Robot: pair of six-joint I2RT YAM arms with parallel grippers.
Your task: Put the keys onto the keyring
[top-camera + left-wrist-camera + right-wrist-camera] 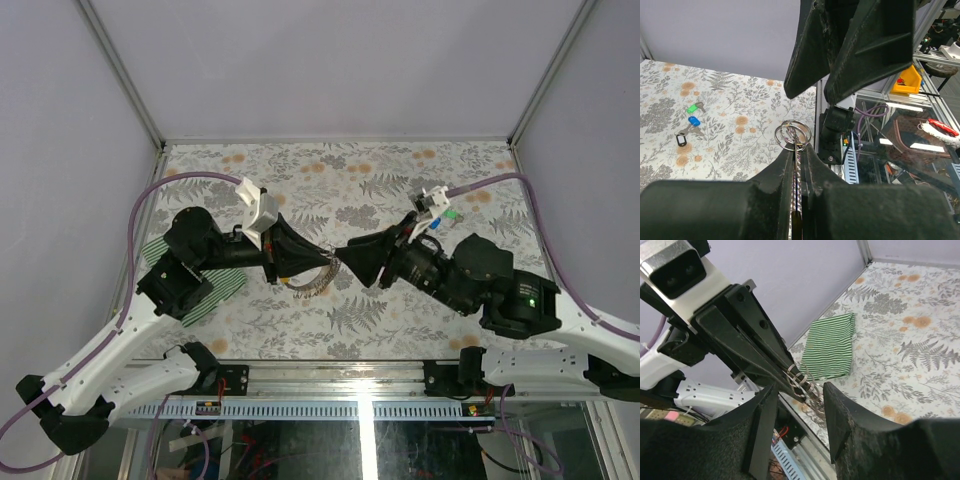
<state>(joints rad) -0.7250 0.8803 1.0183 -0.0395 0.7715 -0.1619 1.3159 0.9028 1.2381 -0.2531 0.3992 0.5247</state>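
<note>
The left gripper [799, 150] is pinched narrow, its two fingers pressed together on the keyring [792, 135]. In the left wrist view the silvery rings stand just above the fingertips at the centre of the frame. A thin strand runs down the slit between the fingers.

The right gripper [801, 392] is about half open. In its own wrist view the two dark fingers [762, 425] rise from the bottom of the frame, and the rings sit in the gap between their tips. I cannot tell whether either finger touches the metal.

In the top view the two grippers meet tip to tip at the centre of the frame, the left gripper [322, 258] coming from the left and the right gripper [345, 258] from the right. The keyring [313, 278] hangs just below where they meet.

The green key [452, 214] and the blue key [436, 226] lie close together on the table [380, 170] in the upper right of the top view, well apart from the keyring. A green-and-white striped cloth [215, 290] lies at centre left, partly under the left arm.
</note>
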